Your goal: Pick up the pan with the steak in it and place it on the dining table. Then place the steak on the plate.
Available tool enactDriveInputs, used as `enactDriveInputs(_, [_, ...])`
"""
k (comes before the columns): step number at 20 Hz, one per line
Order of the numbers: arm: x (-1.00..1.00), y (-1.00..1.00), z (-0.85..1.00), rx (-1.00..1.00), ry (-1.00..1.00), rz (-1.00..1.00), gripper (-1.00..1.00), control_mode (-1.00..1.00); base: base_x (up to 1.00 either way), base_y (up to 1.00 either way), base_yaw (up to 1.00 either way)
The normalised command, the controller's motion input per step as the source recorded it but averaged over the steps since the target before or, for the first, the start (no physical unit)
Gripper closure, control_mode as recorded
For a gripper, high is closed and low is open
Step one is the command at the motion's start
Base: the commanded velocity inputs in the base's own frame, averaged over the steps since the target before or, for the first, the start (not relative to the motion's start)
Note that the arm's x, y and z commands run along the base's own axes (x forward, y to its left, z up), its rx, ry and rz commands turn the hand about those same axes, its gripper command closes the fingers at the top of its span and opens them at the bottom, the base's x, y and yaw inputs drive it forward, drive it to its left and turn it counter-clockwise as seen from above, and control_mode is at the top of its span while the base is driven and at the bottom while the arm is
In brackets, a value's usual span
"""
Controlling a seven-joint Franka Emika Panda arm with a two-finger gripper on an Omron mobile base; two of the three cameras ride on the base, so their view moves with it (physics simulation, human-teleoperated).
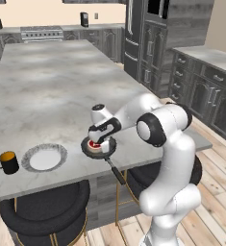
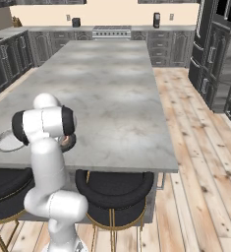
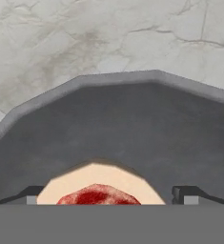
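The black pan point(image 1: 88, 152) rests on the marbled dining table point(image 1: 61, 86) near its front edge, its long handle point(image 1: 115, 172) sticking out over the edge toward me. The steak point(image 3: 99, 187), red with a pale fat rim, lies inside the pan point(image 3: 132, 124). My gripper point(image 1: 99, 142) reaches down into the pan, open, with one dark fingertip point(image 3: 33, 193) at each side of the steak; the right one stands slightly clear of it. The plate point(image 1: 43, 157), white with a grey ridged rim, lies on the table left of the pan. My arm partly hides the pan point(image 2: 69, 142) and the plate point(image 2: 4, 142).
A black mug point(image 1: 7, 162) with orange contents stands left of the plate. Round black stools point(image 1: 42, 206) point(image 2: 114, 189) sit under the table's front edge. Dark cabinets point(image 1: 206, 91) line the right wall and a stove point(image 1: 41, 32) stands at the back.
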Motion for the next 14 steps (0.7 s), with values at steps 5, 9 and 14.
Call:
enactDriveInputs(5, [-0.09,0.04,-0.61,-0.10,0.16,-0.02,-1.00,-1.00,0.00,0.00,0.00])
enactDriveInputs(9, [-0.02,0.07,-0.45,-0.09,0.09,-0.02,-1.00,-1.00,0.00,0.00,0.00])
enactDriveInputs(14, [-0.18,-0.01,-0.84,-0.12,0.20,0.00,-1.00,-1.00,0.00,0.00,0.00])
